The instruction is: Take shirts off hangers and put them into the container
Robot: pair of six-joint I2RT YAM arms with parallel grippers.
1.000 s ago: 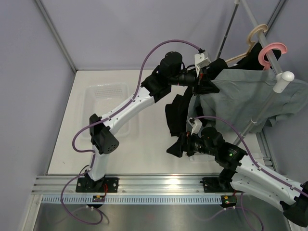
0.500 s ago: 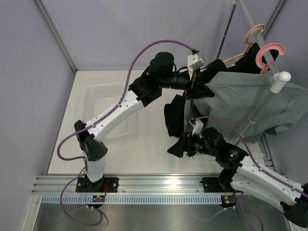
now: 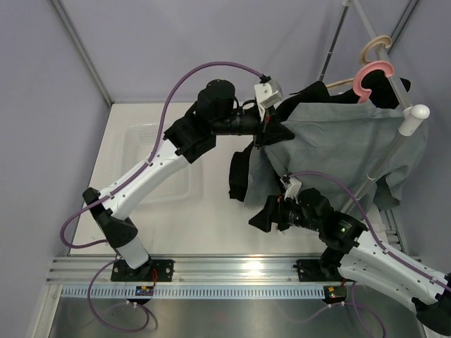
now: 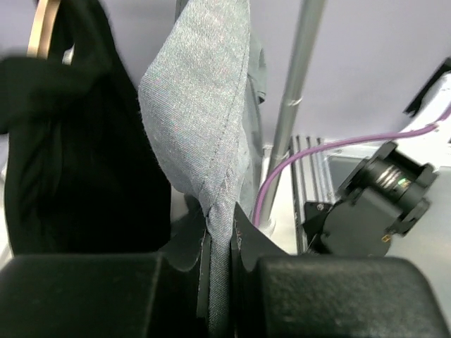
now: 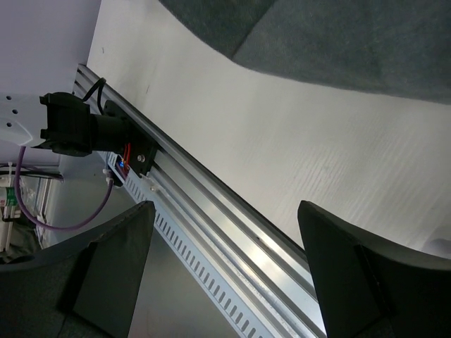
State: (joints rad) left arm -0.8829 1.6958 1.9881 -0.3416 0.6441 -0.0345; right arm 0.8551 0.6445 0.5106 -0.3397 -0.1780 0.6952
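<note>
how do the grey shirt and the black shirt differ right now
The grey shirt is pinched at its edge by the shut left gripper; nothing grips the black shirt. The grey shirt is pulled out wide, while the black shirt hangs bunched beside it. Both hang from the rack; neither is in the container.

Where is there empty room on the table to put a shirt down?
Bare table lies between the container, the hanging black shirt and the near rail. The container looks empty too, under the left arm. The right side is crowded: grey shirt, rack pole, right pincer.
</note>
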